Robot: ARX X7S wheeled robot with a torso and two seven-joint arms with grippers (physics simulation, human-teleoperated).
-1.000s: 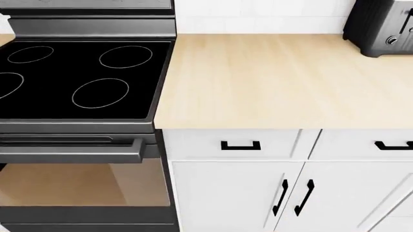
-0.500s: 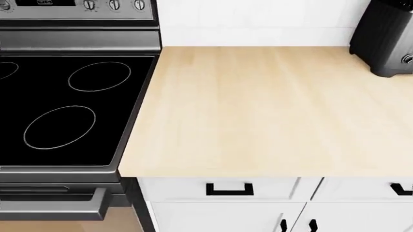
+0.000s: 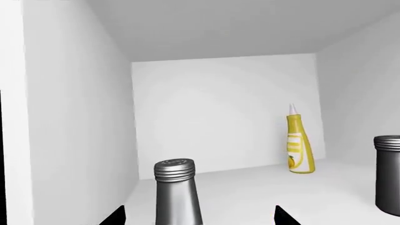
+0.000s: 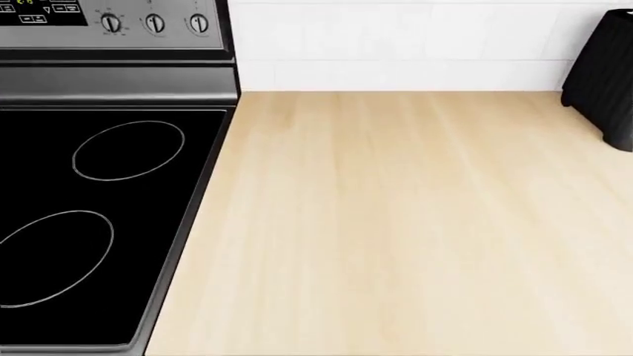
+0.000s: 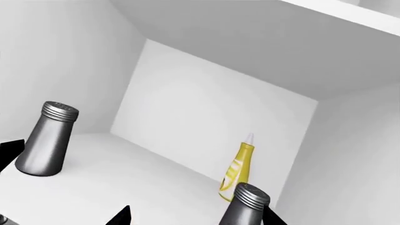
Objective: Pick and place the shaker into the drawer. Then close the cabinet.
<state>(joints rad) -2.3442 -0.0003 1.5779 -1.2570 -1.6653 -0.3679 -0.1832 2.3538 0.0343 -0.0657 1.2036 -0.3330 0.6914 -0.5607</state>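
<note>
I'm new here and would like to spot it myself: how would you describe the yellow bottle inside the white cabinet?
Look into the white cabinet and follow its floor to the back wall. There stands a yellow bottle with a pale pointed nozzle, upright, near one back corner. The two shakers nearer the cameras are silver-grey with ribbed caps; it alone is yellow.

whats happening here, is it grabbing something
Nothing is held yet. Both wrist cameras look into a white cabinet where two metal shakers stand upright with a yellow squeeze bottle behind them. The left pincer has its open tips on either side of one shaker, and the right pincer's tips flank the other shaker. The head camera shows only the stove, a wooden counter and a toaster's edge.
</note>
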